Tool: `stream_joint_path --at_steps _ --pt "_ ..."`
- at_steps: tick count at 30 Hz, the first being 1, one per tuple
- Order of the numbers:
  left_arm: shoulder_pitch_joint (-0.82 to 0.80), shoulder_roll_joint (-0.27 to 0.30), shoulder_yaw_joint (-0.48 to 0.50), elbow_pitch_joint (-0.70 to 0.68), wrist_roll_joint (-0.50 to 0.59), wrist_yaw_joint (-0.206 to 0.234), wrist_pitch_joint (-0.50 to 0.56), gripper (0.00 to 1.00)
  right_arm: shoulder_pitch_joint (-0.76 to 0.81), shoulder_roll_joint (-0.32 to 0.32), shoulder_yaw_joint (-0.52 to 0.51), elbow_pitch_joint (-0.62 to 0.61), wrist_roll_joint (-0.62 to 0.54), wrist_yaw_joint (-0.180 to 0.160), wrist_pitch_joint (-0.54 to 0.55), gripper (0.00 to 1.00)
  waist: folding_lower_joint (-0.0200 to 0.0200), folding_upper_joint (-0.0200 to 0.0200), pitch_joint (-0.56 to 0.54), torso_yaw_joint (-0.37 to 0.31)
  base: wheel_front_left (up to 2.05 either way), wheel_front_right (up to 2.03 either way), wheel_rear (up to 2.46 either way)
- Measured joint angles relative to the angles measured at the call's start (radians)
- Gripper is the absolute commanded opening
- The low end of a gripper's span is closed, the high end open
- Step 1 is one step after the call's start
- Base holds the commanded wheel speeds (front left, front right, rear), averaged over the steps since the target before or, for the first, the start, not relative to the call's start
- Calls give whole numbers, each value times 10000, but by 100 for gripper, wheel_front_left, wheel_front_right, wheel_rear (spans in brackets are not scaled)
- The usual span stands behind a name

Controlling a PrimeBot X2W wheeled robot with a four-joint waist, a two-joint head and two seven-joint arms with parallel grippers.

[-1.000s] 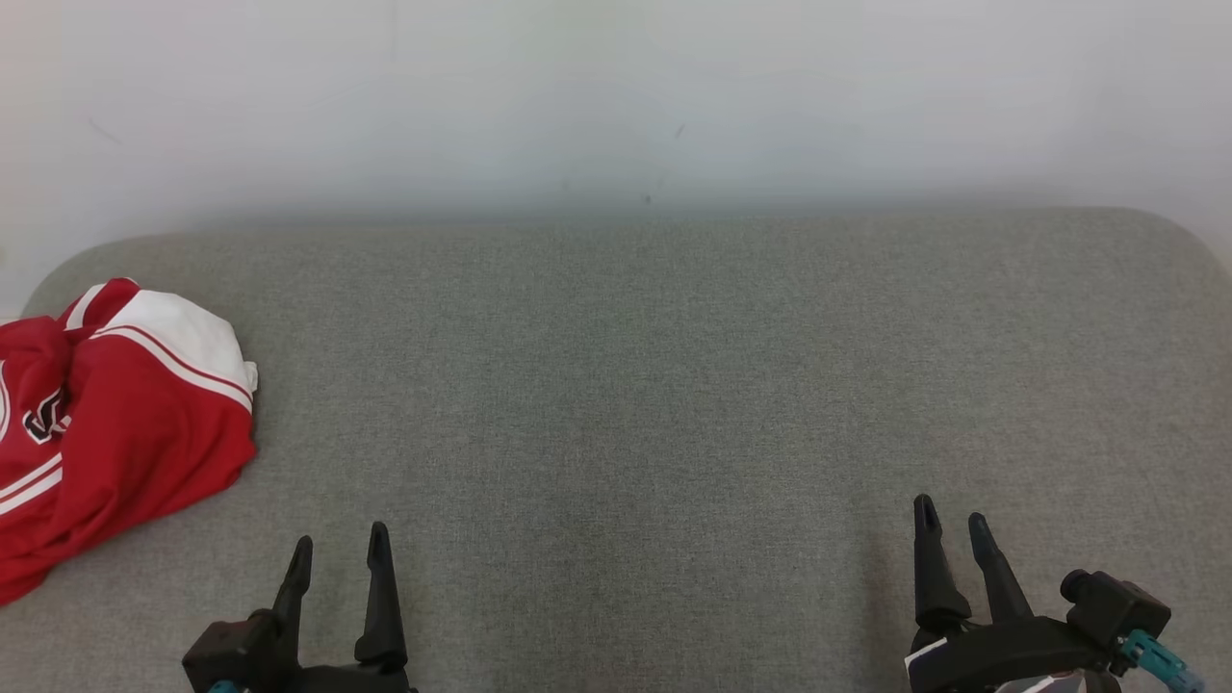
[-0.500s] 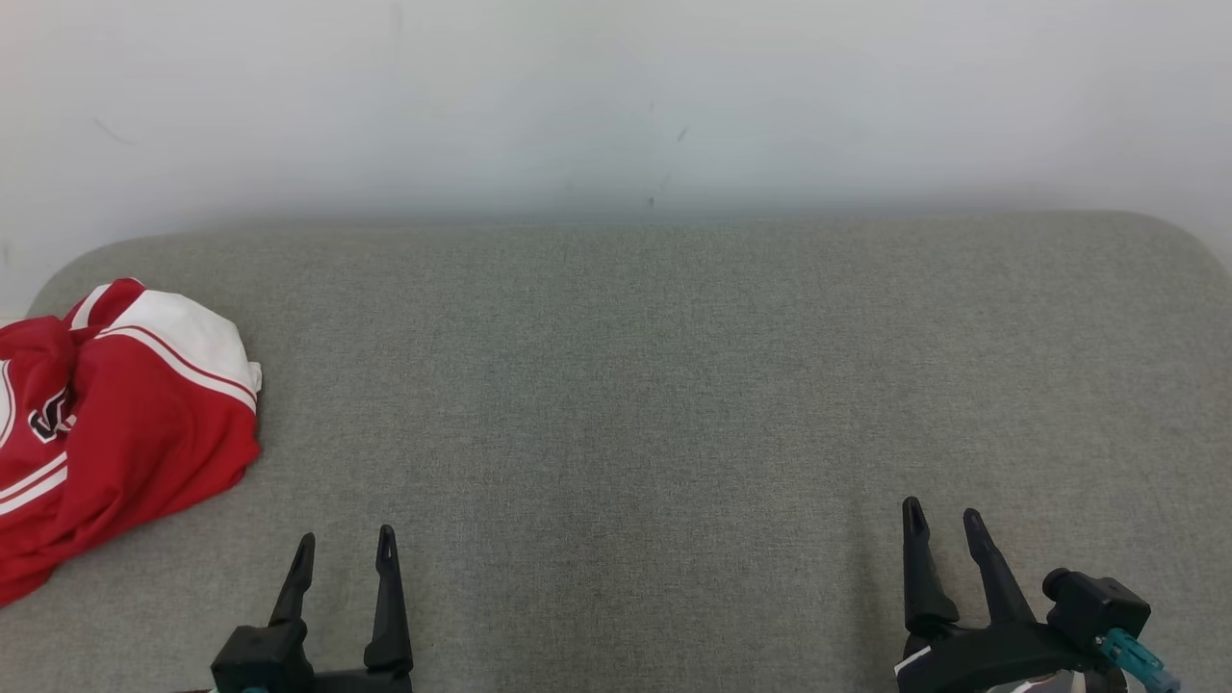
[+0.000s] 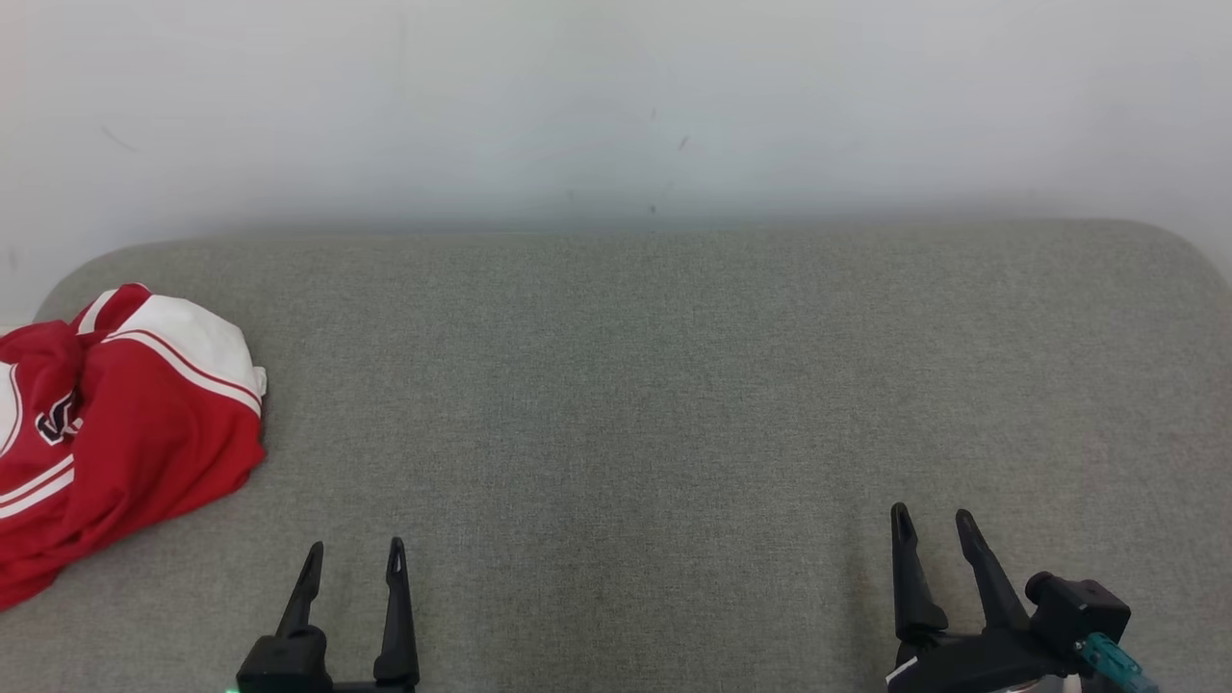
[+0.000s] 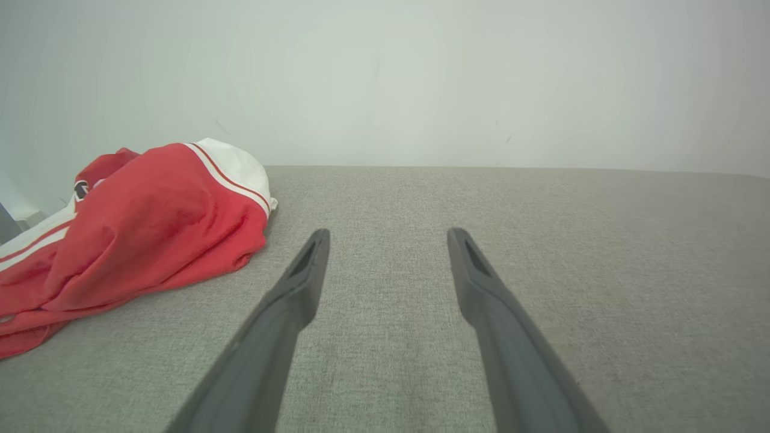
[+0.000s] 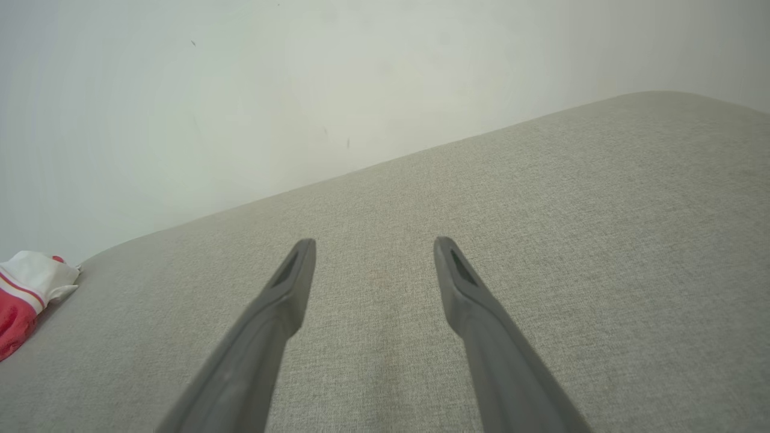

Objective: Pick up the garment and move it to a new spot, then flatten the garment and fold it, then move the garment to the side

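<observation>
A crumpled red garment (image 3: 115, 433) with white panels and stripes lies bunched at the far left of the grey cushioned surface (image 3: 635, 385), partly cut off by the frame's left edge. It also shows at the left in the left wrist view (image 4: 132, 228) and as a small corner in the right wrist view (image 5: 24, 288). My left gripper (image 3: 354, 556) hovers open near the front edge, to the right of the garment and apart from it. My right gripper (image 3: 932, 520) stands open at the lower right, nothing between its fingers.
A pale wall (image 3: 616, 106) rises directly behind the cushion's rounded back edge. Bare grey fabric stretches from the garment across to the right side.
The head view has tilted slightly, shifting everything down a little. Both grippers have drawn back toward the bottom edge. The garment lies as before.
</observation>
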Motion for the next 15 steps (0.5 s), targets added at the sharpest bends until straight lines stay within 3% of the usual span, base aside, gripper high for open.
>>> stream_joint_path --at_steps 15 --pt "-57 -130 130 481 734 -153 -272 100 -3 -8 54 194 -1126 2 -291 100 0 0 38 60 0 0 0"
